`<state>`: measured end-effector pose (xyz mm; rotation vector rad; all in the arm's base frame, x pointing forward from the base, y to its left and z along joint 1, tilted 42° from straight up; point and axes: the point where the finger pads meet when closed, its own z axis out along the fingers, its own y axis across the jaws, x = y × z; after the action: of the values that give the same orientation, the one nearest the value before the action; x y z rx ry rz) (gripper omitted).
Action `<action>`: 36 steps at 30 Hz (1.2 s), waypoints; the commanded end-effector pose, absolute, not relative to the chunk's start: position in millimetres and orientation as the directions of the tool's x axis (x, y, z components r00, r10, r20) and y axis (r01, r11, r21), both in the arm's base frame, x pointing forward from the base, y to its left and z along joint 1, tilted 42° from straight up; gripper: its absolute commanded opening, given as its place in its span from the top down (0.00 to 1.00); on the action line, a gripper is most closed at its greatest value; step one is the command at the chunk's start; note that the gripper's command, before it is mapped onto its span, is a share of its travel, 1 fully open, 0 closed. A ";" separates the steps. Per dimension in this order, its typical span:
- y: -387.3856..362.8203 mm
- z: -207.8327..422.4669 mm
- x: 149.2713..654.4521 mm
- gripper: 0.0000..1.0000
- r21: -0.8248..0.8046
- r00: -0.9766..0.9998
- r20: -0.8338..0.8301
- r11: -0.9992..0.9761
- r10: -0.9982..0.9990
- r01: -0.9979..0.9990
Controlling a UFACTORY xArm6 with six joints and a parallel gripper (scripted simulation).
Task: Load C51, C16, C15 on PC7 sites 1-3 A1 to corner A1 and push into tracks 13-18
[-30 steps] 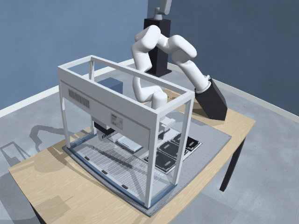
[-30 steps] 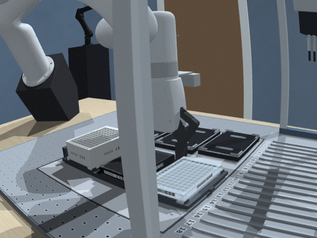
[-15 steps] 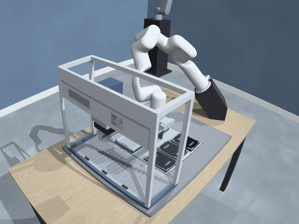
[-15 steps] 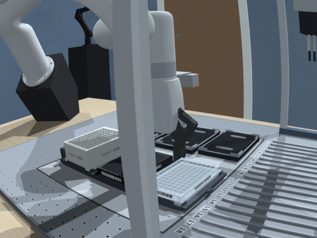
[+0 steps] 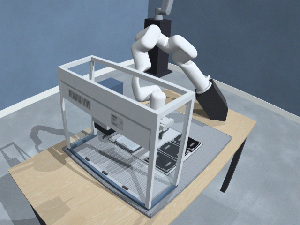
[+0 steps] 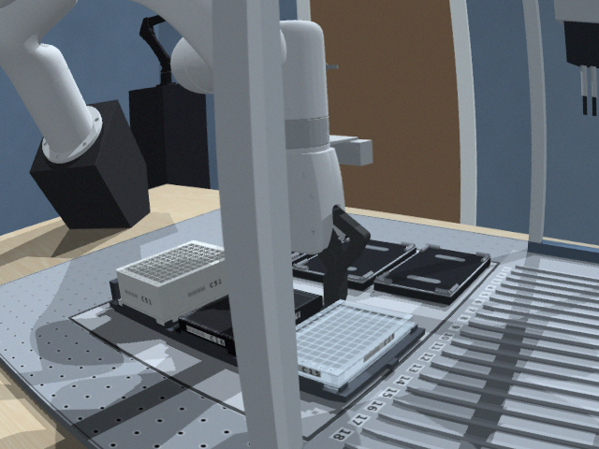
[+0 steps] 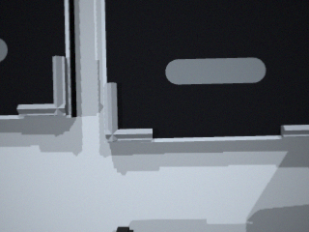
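Observation:
The carrier PC7 (image 6: 382,359) lies on the apron in front of the rails, its far end near the track numbers 13 to 17. The white deep-well block C51 (image 6: 171,278) sits on its near end. The black plate C16 (image 6: 217,321) is in the middle, partly behind a frame post. The clear plate C15 (image 6: 348,338) (image 5: 127,142) is at the rail end. My gripper (image 6: 334,284) (image 5: 161,134) is shut and pushing the carrier along, low behind it between C16 and C15. Only one black finger shows. The wrist view looks down on an empty black nest (image 7: 208,68) and its corner locators.
Three empty black nests (image 6: 432,272) (image 6: 360,261) (image 5: 163,161) stand in a row beside the apron. The white instrument frame's post (image 6: 255,217) stands close in front of the carrier. The rails (image 6: 507,338) run to the right. A pipetting head (image 6: 580,43) hangs above them.

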<state>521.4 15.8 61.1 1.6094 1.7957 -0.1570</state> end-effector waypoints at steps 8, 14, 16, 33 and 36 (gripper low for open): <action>12.8 64.7 522.0 0.00 0.360 0.028 -0.568 0.218 0.823 0.907; 10.3 66.4 521.9 0.00 0.360 0.028 -0.568 0.218 0.823 0.907; 9.5 67.0 521.9 0.00 0.360 0.028 -0.568 0.218 0.823 0.907; 3.3 71.2 521.7 0.00 0.360 0.028 -0.568 0.218 0.823 0.907; 2.1 72.1 521.6 0.00 0.360 0.028 -0.568 0.218 0.823 0.907</action>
<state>521.0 2.7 70.1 1.6094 1.7957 -0.1570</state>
